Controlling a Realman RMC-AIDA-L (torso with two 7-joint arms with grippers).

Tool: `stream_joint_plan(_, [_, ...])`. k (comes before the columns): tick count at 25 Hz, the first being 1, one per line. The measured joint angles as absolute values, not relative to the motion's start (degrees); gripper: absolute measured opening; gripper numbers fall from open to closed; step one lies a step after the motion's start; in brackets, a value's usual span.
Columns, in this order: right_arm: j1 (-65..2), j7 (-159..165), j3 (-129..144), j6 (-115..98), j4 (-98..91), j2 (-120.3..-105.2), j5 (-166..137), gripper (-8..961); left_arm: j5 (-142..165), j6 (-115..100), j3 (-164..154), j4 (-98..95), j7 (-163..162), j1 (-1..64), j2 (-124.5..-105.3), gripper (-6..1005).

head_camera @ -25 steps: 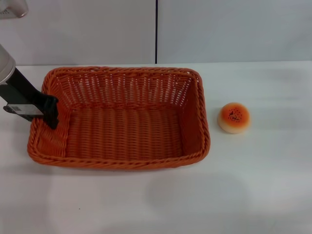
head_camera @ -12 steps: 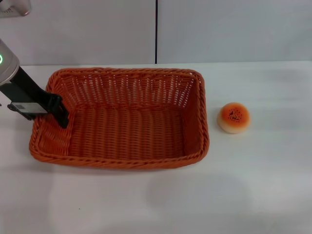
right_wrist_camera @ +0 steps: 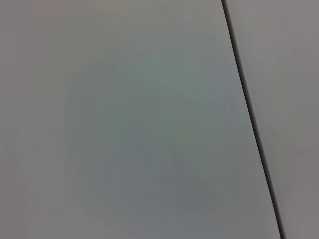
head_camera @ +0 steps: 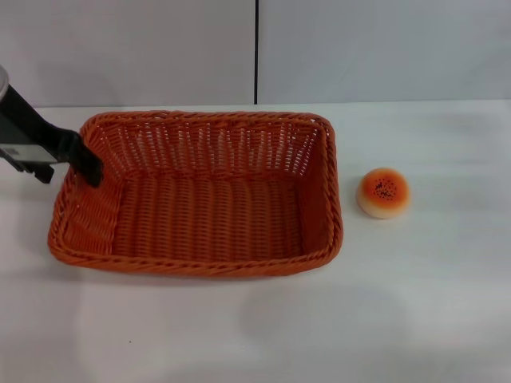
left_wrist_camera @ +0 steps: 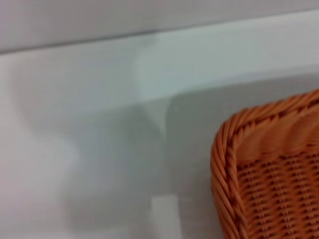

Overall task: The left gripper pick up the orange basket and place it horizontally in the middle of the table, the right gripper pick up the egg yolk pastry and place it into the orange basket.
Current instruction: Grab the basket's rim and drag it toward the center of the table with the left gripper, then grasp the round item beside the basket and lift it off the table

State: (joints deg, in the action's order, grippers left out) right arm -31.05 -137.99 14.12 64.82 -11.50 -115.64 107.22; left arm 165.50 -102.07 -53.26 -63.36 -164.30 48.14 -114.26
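The orange basket (head_camera: 200, 266) lies lengthwise on the white table (head_camera: 255, 335), a little left of centre, and holds nothing. One corner of the basket (left_wrist_camera: 234, 164) shows in the left wrist view. My left gripper (head_camera: 70, 169) hovers over the basket's left rim, open, with one black finger (head_camera: 86, 165) above the wall and nothing held. The egg yolk pastry (head_camera: 383, 192) sits upright on the table just right of the basket, apart from it. My right gripper is out of view; its wrist view shows only a grey wall.
A grey wall with a dark vertical seam (head_camera: 256, 52) runs behind the table. Bare tabletop lies in front of the basket and to the right of the pastry.
My left gripper has let go of the basket's left wall and risen up and to the left. The basket shifted slightly and now rests still. The pastry has not moved.
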Motion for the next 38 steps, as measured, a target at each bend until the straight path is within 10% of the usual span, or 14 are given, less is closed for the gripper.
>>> stream_joint_plan(3, [-30.9,-138.0,14.2,64.8,-11.5,-115.71,107.2,608,165.5,-102.2,-53.6,-64.3,-164.2,48.4,-113.72,749])
stream_joint_plan(12, [-29.3,-134.0,14.6,64.7,-13.2,-115.95,105.8,608,165.5,-103.2,-53.7,-72.2,-162.8,47.2,-111.76,748])
stream_joint_plan(19, [-25.7,-105.0,18.7,56.9,-33.3,-116.65,86.4,608,161.5,-92.5,-54.0,-91.9,-152.4,35.8,-118.50,745])
stream_joint_plan(38, [-28.6,-60.4,20.1,92.1,-70.1,-115.46,50.8,609,99.4,-62.8,-55.2,-82.0,-110.0,5.2,-118.36,743])
